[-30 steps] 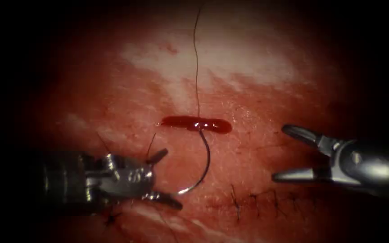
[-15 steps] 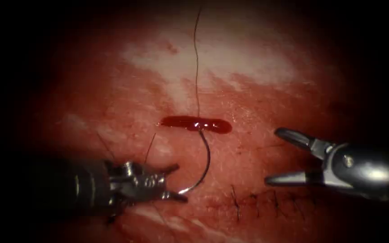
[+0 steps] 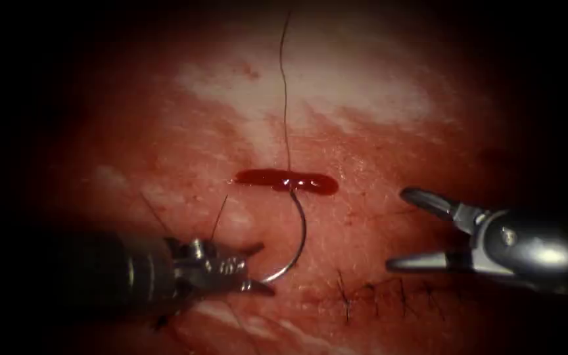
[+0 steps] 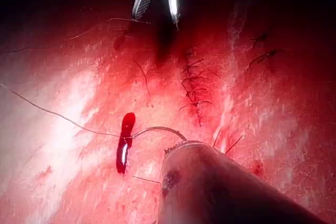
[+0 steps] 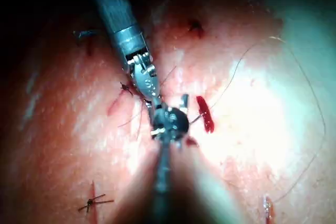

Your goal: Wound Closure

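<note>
You had two tools of polished grey metal, the left tool and right tool. The thin curved steel needle shone smooth. The pink, moist tissue looked matt, the red fluid glossy, the fine dark thread dull.

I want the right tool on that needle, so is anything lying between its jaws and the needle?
Nothing visible does: bare tissue lies between the open right tool and the needle, whose lower end sits at the left tool.
</note>
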You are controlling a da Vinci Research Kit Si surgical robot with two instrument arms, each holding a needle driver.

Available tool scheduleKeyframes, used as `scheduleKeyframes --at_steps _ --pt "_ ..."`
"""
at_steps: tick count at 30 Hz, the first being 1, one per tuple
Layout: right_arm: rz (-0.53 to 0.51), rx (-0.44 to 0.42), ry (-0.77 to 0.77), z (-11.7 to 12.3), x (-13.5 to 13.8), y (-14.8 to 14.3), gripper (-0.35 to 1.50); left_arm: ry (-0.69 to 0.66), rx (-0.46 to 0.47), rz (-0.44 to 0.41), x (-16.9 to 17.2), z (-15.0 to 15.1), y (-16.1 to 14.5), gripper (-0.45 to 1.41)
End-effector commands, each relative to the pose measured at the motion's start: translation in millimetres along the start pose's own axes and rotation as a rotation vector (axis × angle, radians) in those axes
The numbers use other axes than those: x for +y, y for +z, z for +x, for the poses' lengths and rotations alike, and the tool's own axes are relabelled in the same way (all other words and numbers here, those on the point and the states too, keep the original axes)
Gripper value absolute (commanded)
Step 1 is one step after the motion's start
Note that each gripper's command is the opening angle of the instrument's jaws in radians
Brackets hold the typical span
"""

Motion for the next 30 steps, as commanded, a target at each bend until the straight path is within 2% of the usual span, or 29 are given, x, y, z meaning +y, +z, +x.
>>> scheduleKeyframes --at_steps 1,3,12,14,19,24,28,30 --pt "0.002 0.000 0.001 -0.2 -0.5 0.9 0.72 0.006 -0.004 -0.023 0.5 -0.3 1.0 -0.45" --pt "0.001 0.000 0.001 -0.1 -0.5 1.0 0.71 0.042 -0.007 -0.060 0.6 -0.6 1.0 -0.45" --pt "-0.015 -0.005 0.022 0.1 -0.7 1.5 0.62 0.067 -0.003 -0.080 0.4 -0.6 -0.1 -0.45" --pt "-0.001 0.035 0.227 0.0 -0.6 1.3 0.47 0.085 0.031 -0.036 0.1 0.2 -1.6 -0.45" --pt "0.013 0.100 0.468 -1.4 0.1 1.2 0.54 0.174 0.134 0.079 -0.2 2.0 -5.0 -0.45" --pt "0.052 0.114 0.590 -2.6 0.5 1.9 0.55 0.318 0.183 0.154 0.0 2.4 -5.9 -0.45" --pt "0.096 0.179 0.656 -3.5 1.0 2.6 0.57 0.412 0.217 0.215 0.1 2.4 -6.0 -0.45" --pt "0.106 0.186 0.661 -3.7 1.2 2.9 0.57 0.438 0.226 0.234 0.1 2.4 -6.0 -0.45"
